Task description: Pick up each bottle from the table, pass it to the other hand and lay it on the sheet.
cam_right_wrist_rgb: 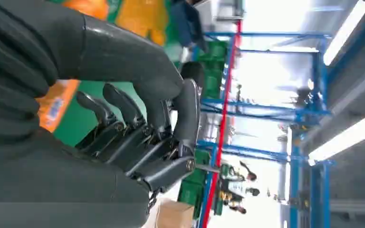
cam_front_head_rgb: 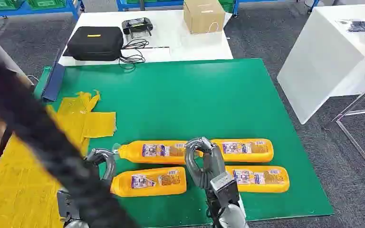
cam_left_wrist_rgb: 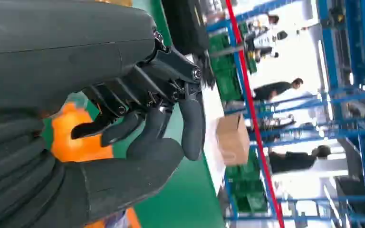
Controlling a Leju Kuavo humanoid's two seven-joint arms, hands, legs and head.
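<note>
1. Four orange bottles lie on their sides on the green desk (cam_front_head_rgb: 247, 90): far-left bottle (cam_front_head_rgb: 152, 151), far-right bottle (cam_front_head_rgb: 244, 149), near-left bottle (cam_front_head_rgb: 148, 183), near-right bottle (cam_front_head_rgb: 259, 179).
2. The yellow sheet (cam_front_head_rgb: 9, 185) lies at the desk's left side, and no bottle rests on the part that shows; a dark blurred arm crosses it. By this, no bottle has been delivered and all four are left to do.
3. The right hand (cam_front_head_rgb: 203, 159) hangs over the gap between the four bottles, fingers curled shut and meeting the thumb, holding nothing.
4. The left hand (cam_front_head_rgb: 100, 159) sits just beside the cap ends of the two left bottles, fingers bent and meeting the thumb, nothing in it; the left wrist view shows orange just beyond its fingers (cam_left_wrist_rgb: 171, 128).
5. A first pick-up looks about to begin; I cannot tell which bottle.
</note>
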